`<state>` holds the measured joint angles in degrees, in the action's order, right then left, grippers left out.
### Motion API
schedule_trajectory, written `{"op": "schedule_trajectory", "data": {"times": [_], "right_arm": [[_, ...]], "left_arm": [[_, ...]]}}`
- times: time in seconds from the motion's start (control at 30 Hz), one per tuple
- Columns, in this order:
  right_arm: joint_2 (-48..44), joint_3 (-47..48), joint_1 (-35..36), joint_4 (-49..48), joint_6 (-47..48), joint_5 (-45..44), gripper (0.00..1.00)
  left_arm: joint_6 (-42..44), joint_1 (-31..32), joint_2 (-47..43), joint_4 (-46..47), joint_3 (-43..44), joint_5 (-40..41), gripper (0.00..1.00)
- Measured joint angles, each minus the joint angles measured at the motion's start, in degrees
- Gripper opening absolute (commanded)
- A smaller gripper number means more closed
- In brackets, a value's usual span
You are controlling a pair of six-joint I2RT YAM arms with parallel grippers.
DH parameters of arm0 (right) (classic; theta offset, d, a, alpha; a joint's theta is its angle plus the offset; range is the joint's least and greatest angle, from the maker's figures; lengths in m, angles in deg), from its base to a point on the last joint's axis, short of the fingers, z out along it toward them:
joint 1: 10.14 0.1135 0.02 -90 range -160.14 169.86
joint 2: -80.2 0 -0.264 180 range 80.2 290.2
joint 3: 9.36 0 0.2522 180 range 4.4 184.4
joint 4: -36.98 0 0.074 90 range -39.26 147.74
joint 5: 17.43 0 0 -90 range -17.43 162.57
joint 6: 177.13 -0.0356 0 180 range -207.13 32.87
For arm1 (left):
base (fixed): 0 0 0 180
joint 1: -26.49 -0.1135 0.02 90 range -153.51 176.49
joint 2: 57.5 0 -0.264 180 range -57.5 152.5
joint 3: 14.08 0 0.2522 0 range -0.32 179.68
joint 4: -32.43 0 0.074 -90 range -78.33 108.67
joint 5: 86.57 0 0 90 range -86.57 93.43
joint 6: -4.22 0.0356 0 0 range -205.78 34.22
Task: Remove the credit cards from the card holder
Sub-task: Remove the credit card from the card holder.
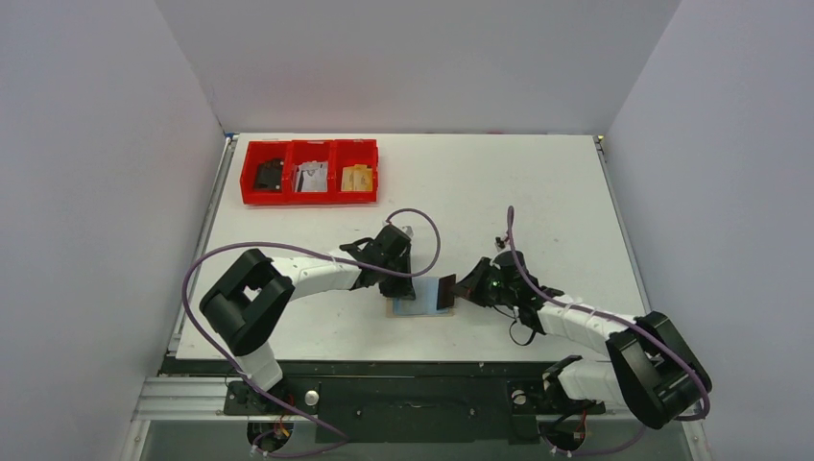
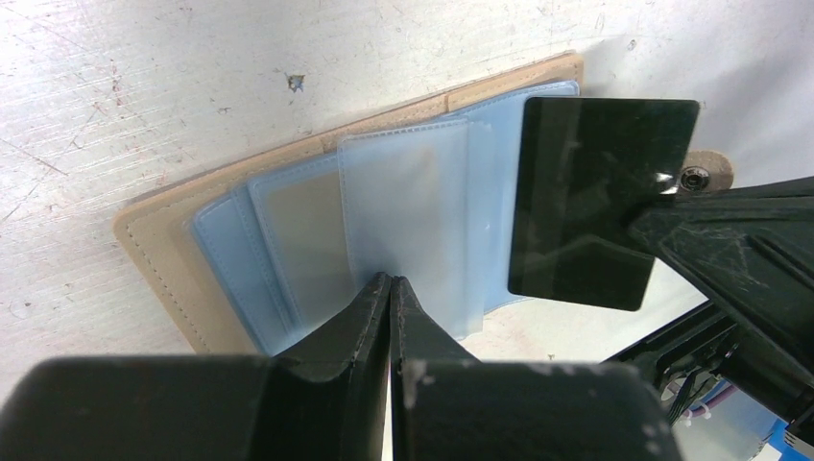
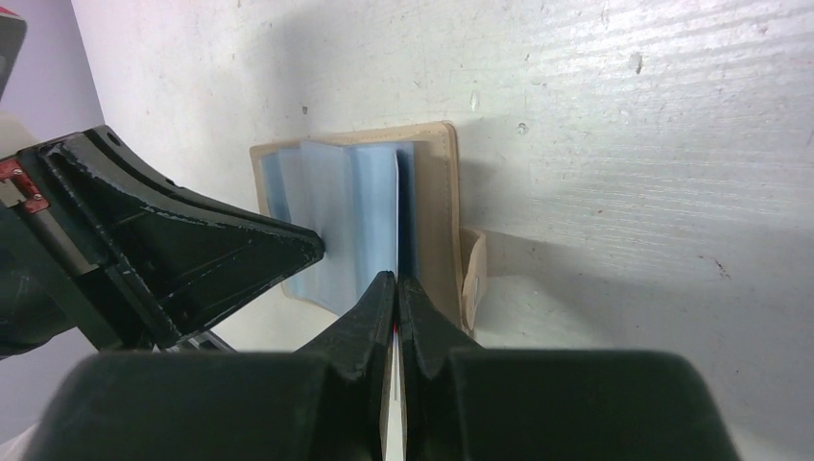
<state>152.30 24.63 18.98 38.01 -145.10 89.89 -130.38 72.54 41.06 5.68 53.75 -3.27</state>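
Dark card [image 2: 595, 192] in right hand [image 3: 395, 280], by card holder [image 2: 163, 240]

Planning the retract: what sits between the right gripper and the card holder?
Only the dark card, pinched in the right gripper and overlapping the card holder; left wrist view.

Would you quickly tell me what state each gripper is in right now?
Left gripper: closed, tips resting on the card holder.
Right gripper: closed, holding the dark card.
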Motion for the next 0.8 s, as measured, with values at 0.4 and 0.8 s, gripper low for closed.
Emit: {"op": "schedule_trajectory", "data": {"times": [0.4, 0.8], "right_arm": [[-6.5, 6.2, -0.9, 8.7, 0.9, -0.1, 0.00], [-6.1, 13.5, -1.3, 7.6, -1.1, 6.2, 0.00]], "left_arm": [[1.4, -1.6, -4.4, -6.7, 5.1, -0.6, 0.37], [-2.2, -16.5, -16.9, 4.6, 0.3, -20.9, 0.45]]}}
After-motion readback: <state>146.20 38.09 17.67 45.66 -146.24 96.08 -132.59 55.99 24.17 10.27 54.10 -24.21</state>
